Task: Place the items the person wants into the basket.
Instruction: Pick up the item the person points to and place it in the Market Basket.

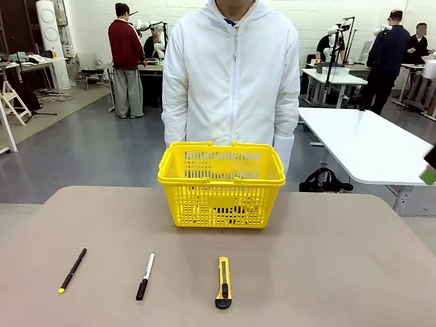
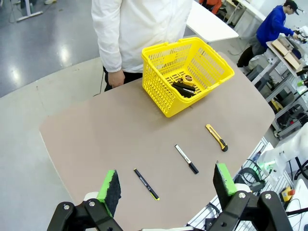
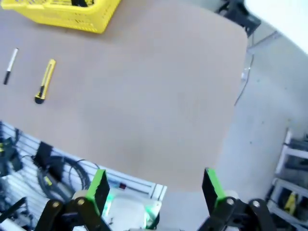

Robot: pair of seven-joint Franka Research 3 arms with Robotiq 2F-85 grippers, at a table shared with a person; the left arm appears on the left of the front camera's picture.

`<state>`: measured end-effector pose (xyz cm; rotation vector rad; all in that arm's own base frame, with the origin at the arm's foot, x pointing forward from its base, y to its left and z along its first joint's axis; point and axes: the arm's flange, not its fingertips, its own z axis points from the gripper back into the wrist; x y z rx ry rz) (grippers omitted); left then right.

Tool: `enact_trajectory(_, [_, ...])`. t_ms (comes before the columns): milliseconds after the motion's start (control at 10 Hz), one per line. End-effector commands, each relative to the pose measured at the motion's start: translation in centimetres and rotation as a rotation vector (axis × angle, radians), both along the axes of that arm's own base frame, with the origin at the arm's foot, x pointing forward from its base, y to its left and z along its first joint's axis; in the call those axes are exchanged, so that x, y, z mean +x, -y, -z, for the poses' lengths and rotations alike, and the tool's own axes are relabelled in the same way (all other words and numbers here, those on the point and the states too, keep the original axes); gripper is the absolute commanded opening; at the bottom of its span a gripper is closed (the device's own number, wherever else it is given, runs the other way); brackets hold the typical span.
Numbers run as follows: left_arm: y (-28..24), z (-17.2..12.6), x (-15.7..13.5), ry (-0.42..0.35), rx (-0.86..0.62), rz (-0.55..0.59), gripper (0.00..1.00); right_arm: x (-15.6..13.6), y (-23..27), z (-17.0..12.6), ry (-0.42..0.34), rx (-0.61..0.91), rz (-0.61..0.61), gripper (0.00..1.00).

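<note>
1. The knife [image 1: 223,281] lies flat on the table [image 1: 327,259] on the robot's side, in line with the basket [image 1: 221,204] and well apart from it; it seems laid out in a row for an easy pick from above.
2. The tape measure [image 2: 188,77] appears to sit inside the basket among dark things I cannot make out; so the knife looks like the item left to move.
3. The left gripper [image 2: 167,185] hangs high over the table's near edge, fingers wide apart and holding nothing; the right gripper [image 3: 155,188] is likewise spread wide and empty, out past the table's edge.
4. The marker [image 1: 145,275] lies beside the knife, the pen [image 1: 73,270] farther left; both are unwanted, and the marker is near enough to be nudged.
5. The person [image 1: 231,75] stands just behind the basket, one hand [image 2: 115,78] at the far edge; nothing blocks the way from knife to basket, though its tall rim needs lifting over.
</note>
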<state>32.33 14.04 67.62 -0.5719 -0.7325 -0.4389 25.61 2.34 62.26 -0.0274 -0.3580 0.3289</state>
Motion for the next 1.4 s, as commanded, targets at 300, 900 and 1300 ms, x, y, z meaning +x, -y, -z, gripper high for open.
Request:
enact_trajectory(300, [-0.1, 0.1, -0.1, 0.012, -0.004, 0.014, 1.0, 0.0, 1.2, 1.1, -0.007, 0.019, 0.004, 1.0])
enact_trajectory(900, [-0.1, 0.1, -0.1, 0.012, -0.004, 0.014, 1.0, -2.2, 9.5, -7.0, 0.152, 0.085, -0.017, 1.0])
enact_trajectory(1300, [-0.1, 0.1, -0.1, 0.012, -0.004, 0.014, 1.0, -5.7, 16.4, -9.8, 0.262, 0.256, -0.201, 1.0])
